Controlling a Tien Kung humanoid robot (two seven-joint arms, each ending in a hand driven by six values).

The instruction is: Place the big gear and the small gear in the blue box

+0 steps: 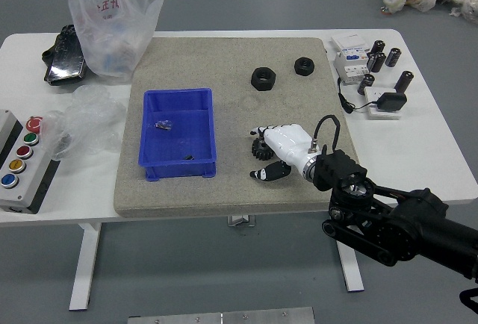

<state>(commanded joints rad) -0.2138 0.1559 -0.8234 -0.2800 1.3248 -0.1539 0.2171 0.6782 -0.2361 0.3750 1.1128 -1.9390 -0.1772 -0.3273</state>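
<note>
- Gear, dark and toothed (pixel 261 149), lies on the mat (pixel 231 201) right of the frame's centre; whether it is the big or the small one, I cannot tell.
- The robot's right hand (pixel 292 145) is open wide around it, white fingers (pixel 281 136) reaching along its upper side, the black-and-white thumb (pixel 272 172) apart below it.
- The blue box (pixel 180 169) sits left of centre, well apart from the gear, with a stretch of bare mat between them. Its left wall is near the mat's left edge; a wider strip of mat runs below it.
- Two black rings (pixel 263 78) rest side by side at upper centre, beyond the fingertips.
- The black right arm (pixel 396 227) comes in from lower right and crosses the near edge of the white table (pixel 418 160).
- At upper right, white devices (pixel 351 66) and a black cord (pixel 346 101) sit just beside the mat's edge.
- The hand hides part of the gear's upper right rim and the mat beneath the palm.
- Inside the box are a small shiny piece (pixel 163 125) and a small dark one, too small to make out.
- The button panel (pixel 27 175) is cut off at the left.
</note>
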